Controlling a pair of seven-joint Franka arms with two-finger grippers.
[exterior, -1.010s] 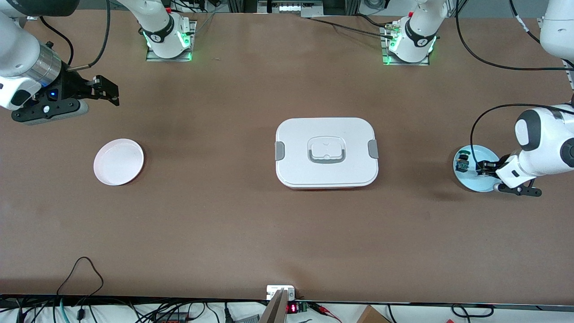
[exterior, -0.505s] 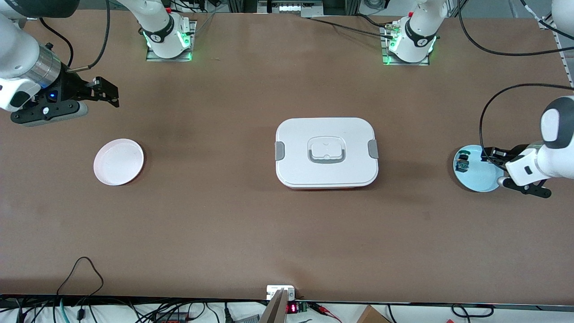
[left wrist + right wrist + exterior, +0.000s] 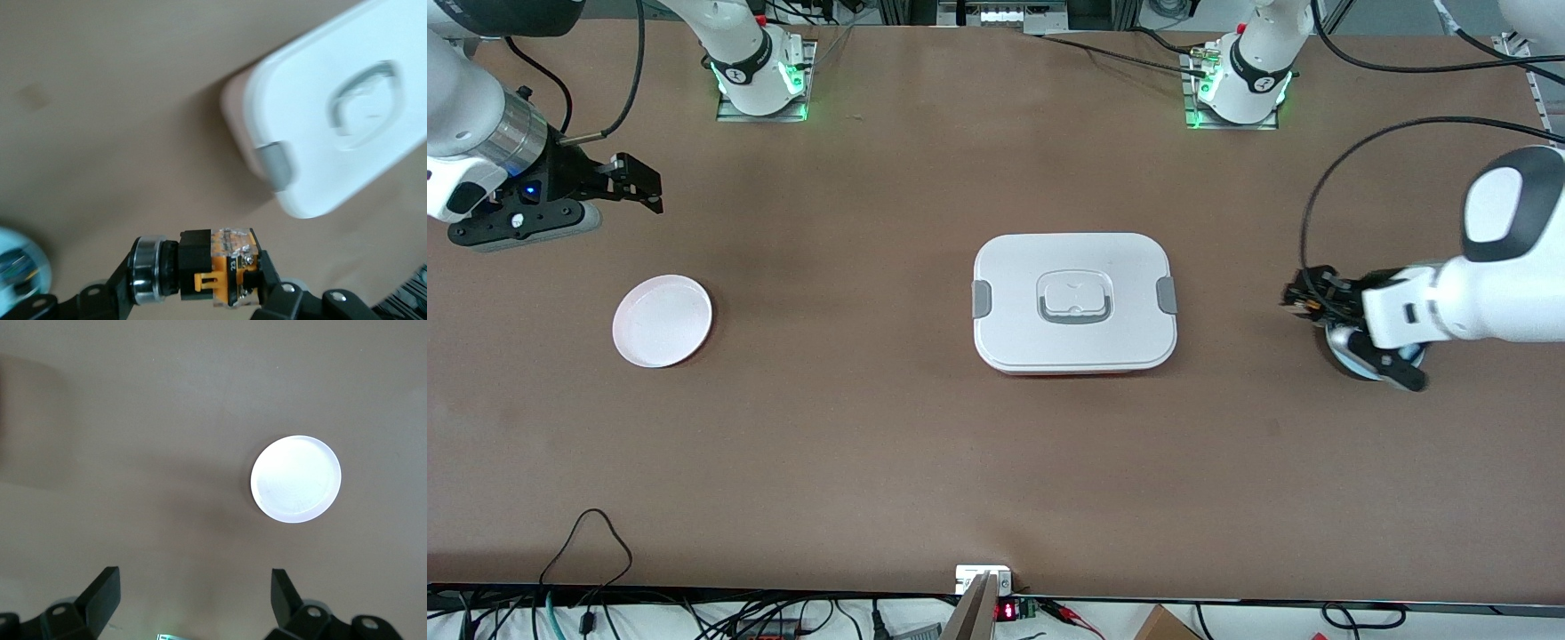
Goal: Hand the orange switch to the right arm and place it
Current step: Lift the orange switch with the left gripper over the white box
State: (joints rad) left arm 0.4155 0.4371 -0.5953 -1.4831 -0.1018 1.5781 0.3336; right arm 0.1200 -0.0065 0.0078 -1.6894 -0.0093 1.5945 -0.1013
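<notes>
We see the left gripper (image 3: 197, 283) clamped on the orange switch (image 3: 213, 267) near the white lidded box (image 3: 1074, 302) — right gripper (image 3: 193, 597) waits, jaws apart.

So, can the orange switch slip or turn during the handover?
Probably stiff: the switch looks like hard plastic, undeformed between the left gripper's fingers. Its round metal end may roll if set down. Being fairly long, it leaves some room for the right gripper.
</notes>
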